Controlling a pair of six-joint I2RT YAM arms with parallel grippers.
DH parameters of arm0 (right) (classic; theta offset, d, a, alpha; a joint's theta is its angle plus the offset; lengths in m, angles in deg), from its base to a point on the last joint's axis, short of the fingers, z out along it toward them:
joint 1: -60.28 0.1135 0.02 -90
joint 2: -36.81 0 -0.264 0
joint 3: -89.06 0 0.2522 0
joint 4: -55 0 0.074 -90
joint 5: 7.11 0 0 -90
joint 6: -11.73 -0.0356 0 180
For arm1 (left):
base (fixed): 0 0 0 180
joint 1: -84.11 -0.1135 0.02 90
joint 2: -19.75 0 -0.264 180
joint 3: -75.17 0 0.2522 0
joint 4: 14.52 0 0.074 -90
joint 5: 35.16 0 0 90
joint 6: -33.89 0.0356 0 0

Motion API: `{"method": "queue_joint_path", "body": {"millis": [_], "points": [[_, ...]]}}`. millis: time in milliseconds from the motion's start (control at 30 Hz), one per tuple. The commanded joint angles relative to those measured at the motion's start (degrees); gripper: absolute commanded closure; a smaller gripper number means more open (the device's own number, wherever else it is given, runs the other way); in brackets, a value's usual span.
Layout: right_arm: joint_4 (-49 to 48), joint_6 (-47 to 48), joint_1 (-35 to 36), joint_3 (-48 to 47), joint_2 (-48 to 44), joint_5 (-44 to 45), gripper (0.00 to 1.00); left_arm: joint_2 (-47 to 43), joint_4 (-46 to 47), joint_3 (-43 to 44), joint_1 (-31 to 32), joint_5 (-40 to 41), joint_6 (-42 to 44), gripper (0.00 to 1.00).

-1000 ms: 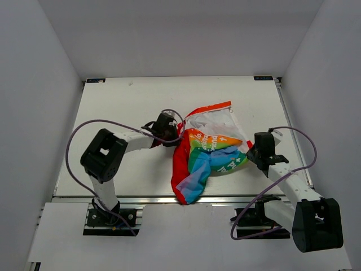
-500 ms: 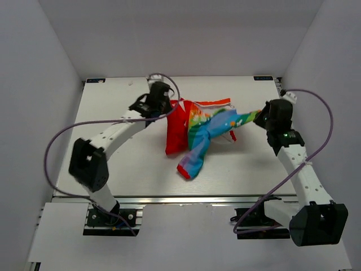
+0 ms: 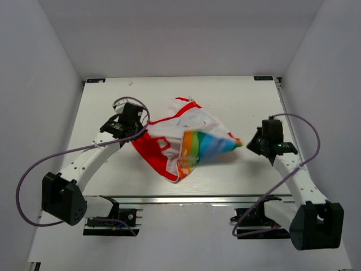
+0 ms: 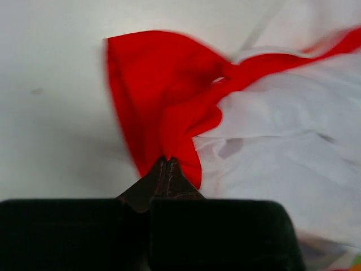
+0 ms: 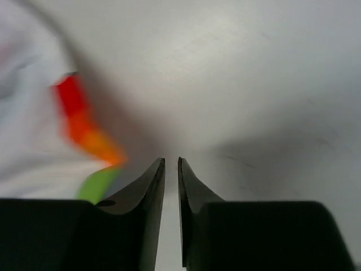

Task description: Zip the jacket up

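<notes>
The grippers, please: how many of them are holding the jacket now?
1. The left gripper is shut on the red edge of the jacket; the right gripper, jaws slightly apart, holds nothing beside the rainbow tip.

The jacket (image 3: 186,141) lies bunched on the worktop (image 3: 124,180). Its zipper cannot be made out from overhead, and the print on the white panel is too small to read. In the left wrist view the garment runs off the right edge and its red border is smeared. The part the left gripper (image 4: 167,160) pinches between its fingers (image 4: 157,180) is the red border. In the right wrist view the fabric is out of focus and cut by the left edge. From overhead, a gap shows between the right gripper (image 3: 251,144) and the striped tip.
</notes>
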Motion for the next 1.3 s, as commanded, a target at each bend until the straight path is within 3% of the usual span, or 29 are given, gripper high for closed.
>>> {"method": "queue_joint_path", "body": {"millis": [0, 67, 100, 133, 167, 267, 300, 333, 400, 533, 733, 867, 1000, 1167, 1267], "points": [[6.18, 2.37, -4.18, 4.63, 2.2, 10.21, 0.77, -0.57, -13.95, -1.98, -4.58, 15.17, -4.25, 1.0], [6.18, 2.63, -4.18, 3.95, 3.26, 9.07, 0.61, 0.75, -17.37, -1.37, -4.58, 16.5, -6.62, 0.98], [5.57, 4.11, -4.18, 3.42, 3.26, 8.11, 0.55, 0.84, -17.83, -1.28, -4.58, 16.41, -6.72, 0.88], [5.31, 4.39, -4.18, 2.28, 3.0, 6.97, 0.46, 0.75, -18.09, -1.46, -4.58, 15.8, -6.63, 0.74], [4.78, 5.17, -4.18, 1.84, 2.48, 6.44, 0.43, 0.58, -18.27, -1.98, -4.58, 15.27, -6.02, 0.46], [3.64, 6.14, -4.18, -0.1, 1.07, 5.2, 0.28, -1.09, -18.97, -3.04, -4.58, 12.03, -4.79, 0.23], [3.37, 7.19, -4.09, -0.62, 0.98, 3.29, 0.23, -1.53, -18.89, -3.21, -4.58, 10.62, -4.0, 0.04], [3.28, 7.81, -4.09, -1.07, 0.98, 2.05, 0.15, -1.88, -18.71, -3.39, -4.58, 9.13, -3.21, 0.02], [2.5, 8.95, -4.18, -1.86, 0.98, -0.85, 0.11, -2.41, -18.53, -3.22, -4.58, 6.4, -1.63, 0.02], [-1.46, 11.68, -1.37, -1.51, 1.5, -7.8, 0.11, -0.84, -19.15, 0.64, -4.58, 9.63, -1.01, 0.02], [-5.58, 14.32, 11.97, -4.23, 7.64, -6.32, 0.1, 6.37, -18.0, 11.63, -4.58, 8.86, 2.42, 0.02], [-9.19, 23.69, 23.39, -10.72, 15.2, -3.5, 0.11, 5.24, -18.45, 9.01, -4.58, 8.24, 1.02, 0.02], [-12.7, 30.73, 28.68, -18.72, 24.87, -8.16, 0.11, -2.22, -17.04, 2.52, -4.58, 8.85, 0.75, 0.02], [-12.27, 33.22, 33.53, -32.16, 41.21, -9.04, 0.12, -11.1, -17.74, -4.61, -4.58, 4.47, 0.22, 0.02], [-10.96, 30.16, 34.14, -37.52, 49.39, -11.15, 0.22, -14.0, -19.67, -9.53, -4.58, 1.74, -0.65, 0.02]]}}
